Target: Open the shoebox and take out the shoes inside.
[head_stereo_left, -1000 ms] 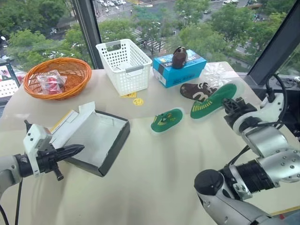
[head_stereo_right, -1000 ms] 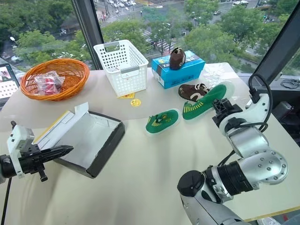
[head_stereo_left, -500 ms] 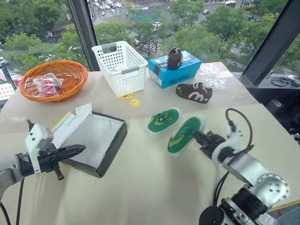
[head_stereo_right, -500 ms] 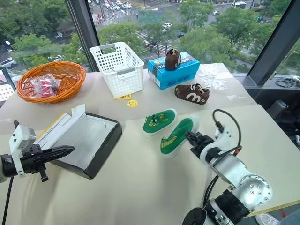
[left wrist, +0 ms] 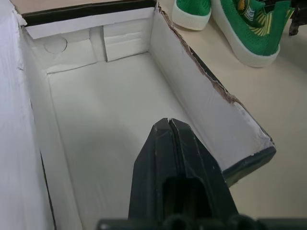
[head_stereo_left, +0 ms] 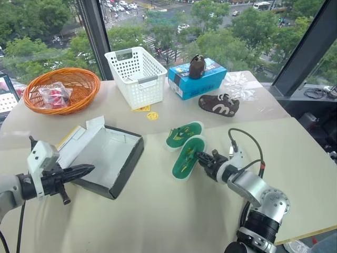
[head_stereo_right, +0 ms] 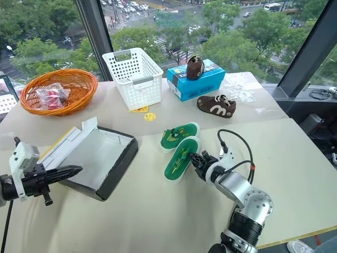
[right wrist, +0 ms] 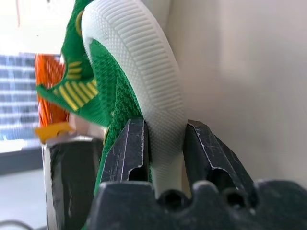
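Observation:
The shoebox (head_stereo_left: 108, 154) lies open on the table's left, white inside and dark outside, with nothing in it; its lid (head_stereo_left: 79, 137) is folded back. My left gripper (head_stereo_left: 88, 169) is shut and hangs just in front of the box, pointing into it (left wrist: 169, 123). One green shoe (head_stereo_left: 183, 134) with yellow markings and a white rim lies mid-table. Right beside it, low at the table, is the second shoe (head_stereo_left: 185, 158), with my right gripper (head_stereo_left: 202, 157) shut on its heel. In the right wrist view the fingers (right wrist: 132, 143) pinch the white sole edge (right wrist: 144, 67).
An orange basket (head_stereo_left: 60, 89) and a white basket (head_stereo_left: 138, 74) stand at the back. A blue box (head_stereo_left: 197, 80) carries one brown shoe (head_stereo_left: 198, 65); another brown shoe (head_stereo_left: 218, 104) lies nearby, beside crumpled clear plastic (head_stereo_left: 238, 84). A yellow disc (head_stereo_left: 152, 115) lies by the white basket.
My right gripper has carried the green shoe down and to the left, from the back right to beside the other shoe. The left gripper has stayed put.

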